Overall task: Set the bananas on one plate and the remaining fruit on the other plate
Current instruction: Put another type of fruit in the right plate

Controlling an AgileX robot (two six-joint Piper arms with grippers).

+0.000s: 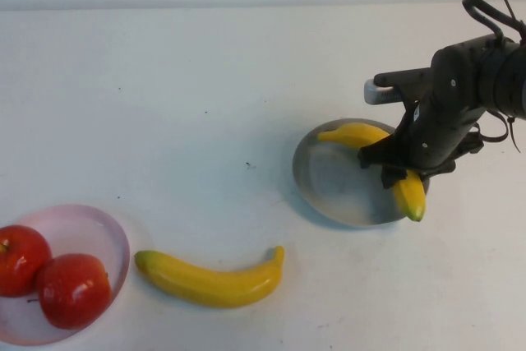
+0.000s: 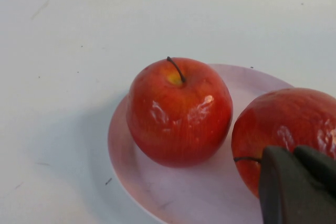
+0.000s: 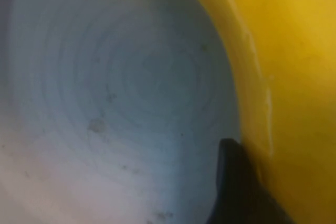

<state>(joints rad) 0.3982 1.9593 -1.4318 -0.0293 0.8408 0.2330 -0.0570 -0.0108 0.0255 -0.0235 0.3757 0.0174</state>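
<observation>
One banana (image 1: 359,134) lies curved across the grey-blue plate (image 1: 329,180), its greenish tip past the near rim. My right gripper (image 1: 396,165) is down over that banana and shut on it. In the right wrist view a dark finger (image 3: 235,182) presses against the yellow banana (image 3: 294,51) above the plate floor (image 3: 105,82). The second banana (image 1: 212,279) lies on the table. Two red apples (image 1: 18,259) (image 1: 74,289) sit on the pink plate (image 1: 100,224). My left gripper (image 2: 295,155) hovers shut and holding nothing back from the pink plate and its apples.
The white table stretches between the two plates, with the loose banana just right of the pink plate (image 2: 157,190). The left arm does not show in the high view. The right arm's body stands over the far-right side of the grey-blue plate.
</observation>
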